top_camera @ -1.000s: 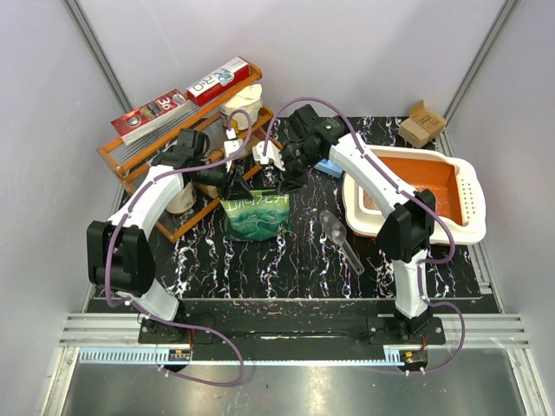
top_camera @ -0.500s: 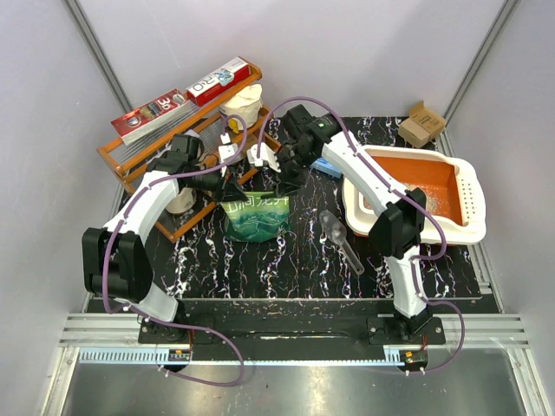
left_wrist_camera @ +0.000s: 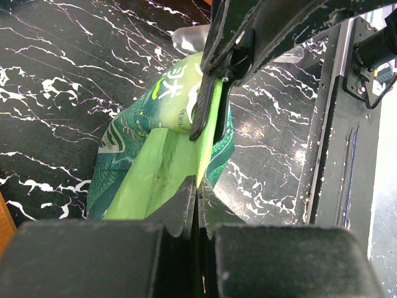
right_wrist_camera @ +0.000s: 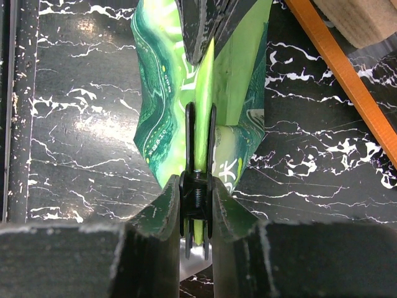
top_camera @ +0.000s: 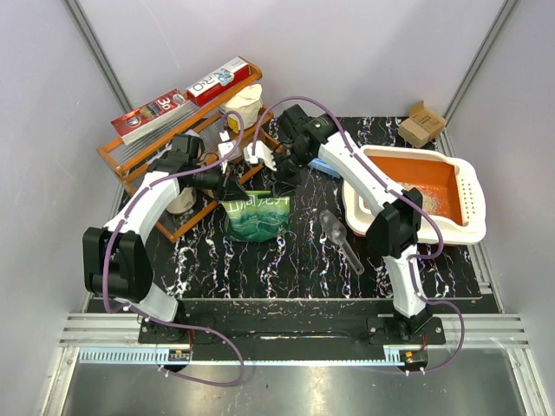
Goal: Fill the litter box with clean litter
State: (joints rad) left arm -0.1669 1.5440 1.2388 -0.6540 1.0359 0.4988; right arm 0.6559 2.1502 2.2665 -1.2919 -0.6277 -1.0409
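At the upper left of the overhead frame we see the orange wire rack (top_camera: 130, 160) carrying flat red and white boxes (top_camera: 186, 95). Just right of it, the left gripper (top_camera: 229, 184) has its fingers pressed together on the top edge of the green pouch (top_camera: 256, 218). The pouch stands on the black marbled table (top_camera: 286, 269) near the centre, and the left wrist view shows its thin green edge pinched between them. Next, the right gripper (top_camera: 283, 182) is clamped on what looks like a black clip (right_wrist_camera: 190, 133) on that same edge, though we cannot make it out clearly. Right of the pouch lies a clear scoop (top_camera: 338, 236). The litter box (top_camera: 464, 232) fills the right side, with the clean litter (top_camera: 440, 204) a pale patch toward its lower right corner. A small cardboard box (top_camera: 421, 124) sits at the upper right
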